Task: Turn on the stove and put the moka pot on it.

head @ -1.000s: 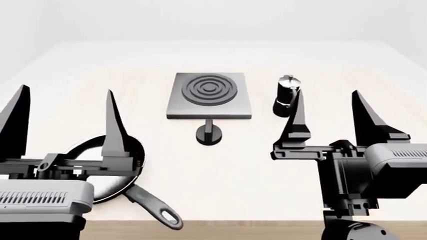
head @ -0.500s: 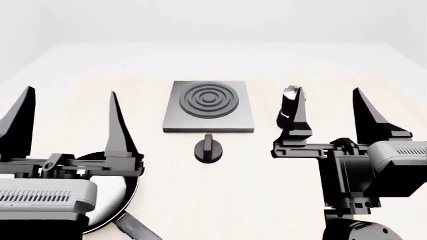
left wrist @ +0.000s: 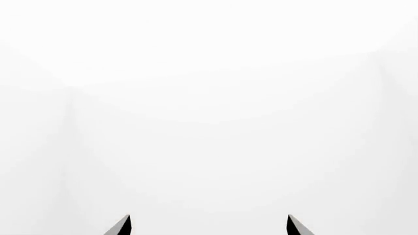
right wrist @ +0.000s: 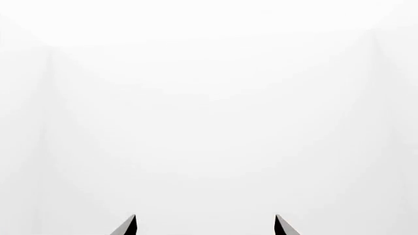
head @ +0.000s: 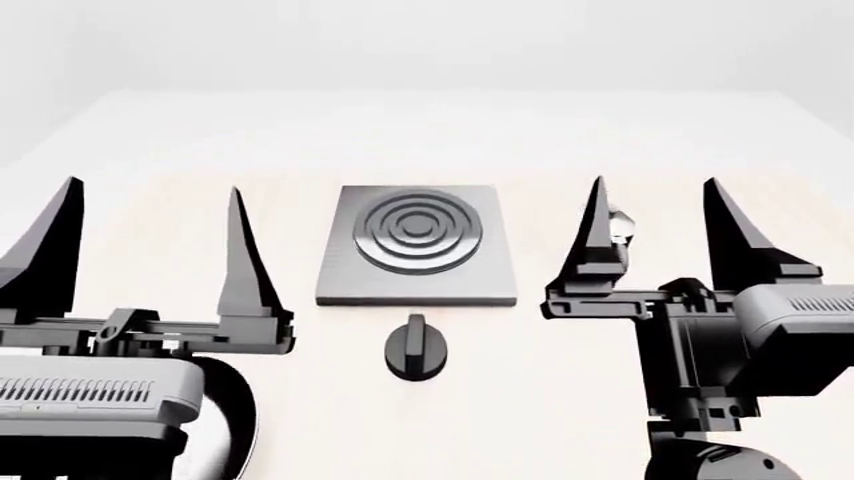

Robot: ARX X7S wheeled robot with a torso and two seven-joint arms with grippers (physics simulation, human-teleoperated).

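In the head view the stove's grey square plate (head: 416, 245) with its ring burner lies at the table's middle, and its round black knob (head: 415, 348) sits just in front of it. The moka pot (head: 621, 228) stands right of the plate, mostly hidden behind a finger of my right gripper (head: 654, 180); only a bit of silver lid shows. That gripper is raised and open, holding nothing. My left gripper (head: 155, 186) is also raised and open, left of the plate. The wrist views show only open fingertips of the left gripper (left wrist: 208, 218) and the right gripper (right wrist: 205, 218) against blank white.
A black frying pan (head: 235, 425) lies at the lower left, largely covered by my left arm. The pale wooden table (head: 534, 400) stretches back to a white wall.
The head view has shifted: the plate, knob and moka pot sit lower and nearer in it. The pan has slid mostly out at the bottom left, and the pot is now behind my right finger.
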